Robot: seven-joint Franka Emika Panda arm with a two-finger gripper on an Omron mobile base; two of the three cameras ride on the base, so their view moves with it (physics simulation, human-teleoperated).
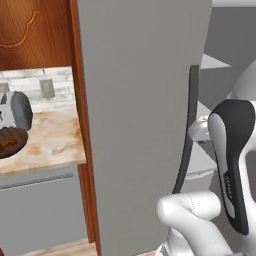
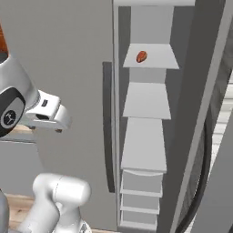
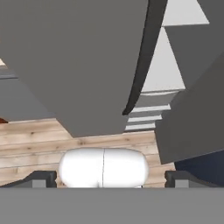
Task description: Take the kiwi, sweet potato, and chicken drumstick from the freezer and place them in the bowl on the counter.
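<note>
Where the freezer (image 2: 77, 68) door edge ends, pale shelves (image 2: 146, 101) (open gap), end effector (image 3: 111, 177) spread

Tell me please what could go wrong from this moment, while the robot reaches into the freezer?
1. The freezer door stands between the arm and the shelves, so the arm could knock against the door or its dark handle.
2. The open gripper holds nothing and points toward the floor, far from the reddish item on the high shelf.
3. The bowl sits near the counter edge, beyond the door; a carried item might drop.
</note>
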